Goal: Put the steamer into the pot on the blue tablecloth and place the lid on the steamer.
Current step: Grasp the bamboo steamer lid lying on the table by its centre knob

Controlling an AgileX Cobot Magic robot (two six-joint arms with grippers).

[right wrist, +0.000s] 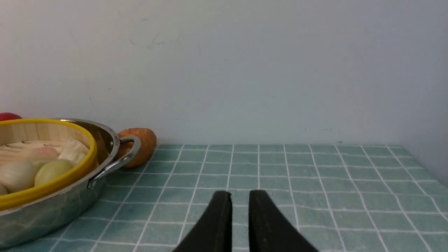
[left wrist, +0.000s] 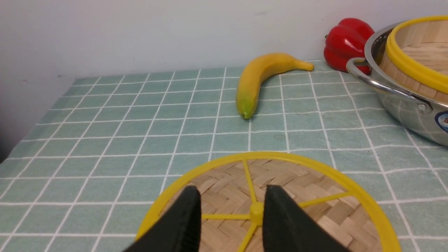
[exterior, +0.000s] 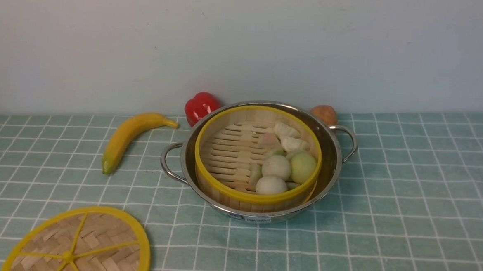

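The steamer [exterior: 232, 151], a bamboo basket with yellow rims, sits inside the shiny pot [exterior: 332, 156] on the blue tablecloth [exterior: 407, 202]. Several toy dumplings [exterior: 277, 167] lie in its right half. The lid [exterior: 91, 243], a flat woven disc with yellow spokes, lies on the cloth at the front left. No arm shows in the front view. In the left wrist view my left gripper [left wrist: 231, 189] hangs part open in front of the lid, well above the table, the lid's yellow hub beside one finger. My right gripper [right wrist: 240, 192] hovers over bare cloth right of the pot [right wrist: 70, 203], jaws slightly apart and empty.
A banana [exterior: 127, 138] lies left of the pot. A red pepper [exterior: 201, 106] and a brown potato-like thing [exterior: 324, 114] stand behind it by the wall. The cloth's right edge [right wrist: 430, 175] meets a side wall.
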